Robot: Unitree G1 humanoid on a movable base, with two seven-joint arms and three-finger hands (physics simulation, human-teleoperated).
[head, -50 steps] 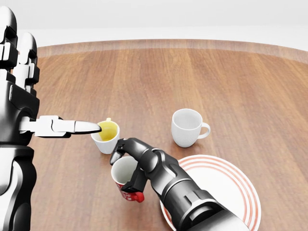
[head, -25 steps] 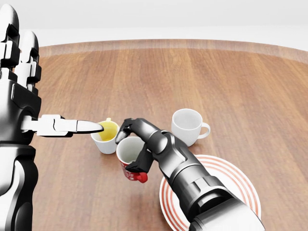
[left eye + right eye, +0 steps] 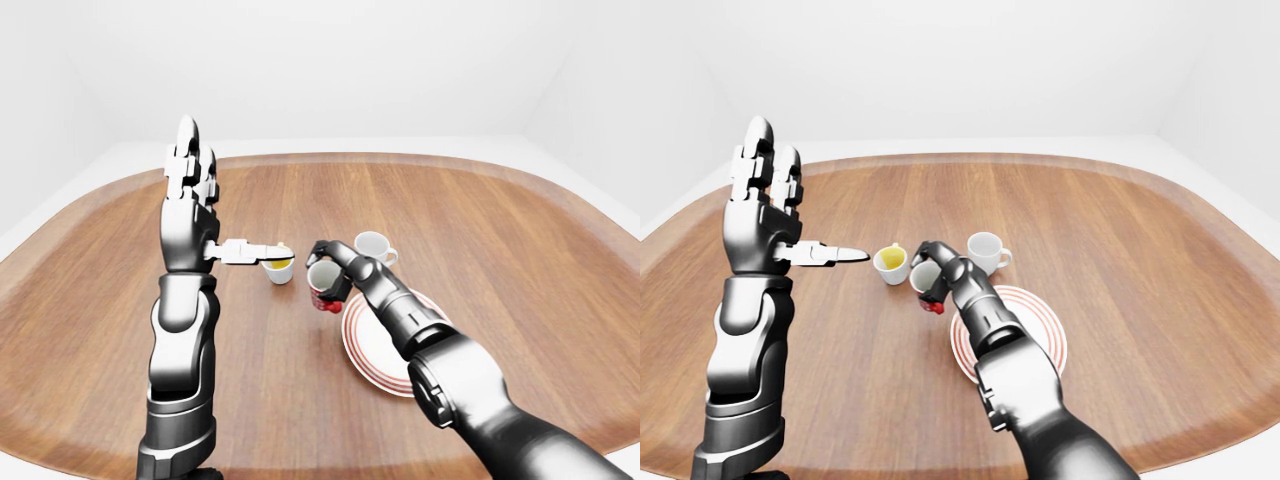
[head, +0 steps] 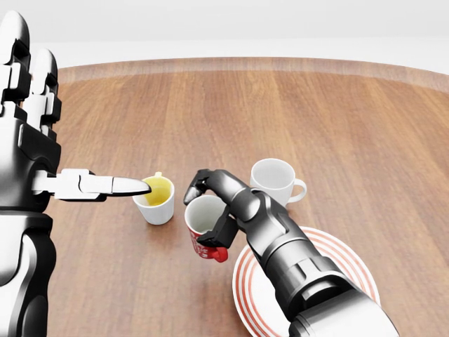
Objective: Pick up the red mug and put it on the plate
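right hand [image 4: 214, 203]: fingers wrapped round the red mug, dark fingers over the far rim and down its right side. Closed grip.
red mug [image 4: 205, 235]: held in the right hand, tilted, white inside showing, red handle poking out at the bottom. Sits just left of the plate's left rim in the head view. Can't tell whether it is clear of the table or touching it.
plate [image 4: 351, 270]: white with red rings, near-right part of the table. Right forearm crosses over its left half. Mug not on it yet.
left hand [image 4: 31, 105]: raised upright at the left edge of the head view, fingers straight and spread, thumb [image 4: 98, 185] sticking out sideways to the right. Holding nothing. Thumb tip lines up with the yellow cup's rim; contact unclear.
yellow cup [image 4: 157, 199]: white outside, yellow inside, upright, left of the red mug and near it.
white mug [image 4: 273, 184]: upright, handle to the right, just far of the plate, right of the red mug. Right hand's knuckles sit close to its left side.
table [image 3: 480, 230]: brown wood, rounded, fills the scene.
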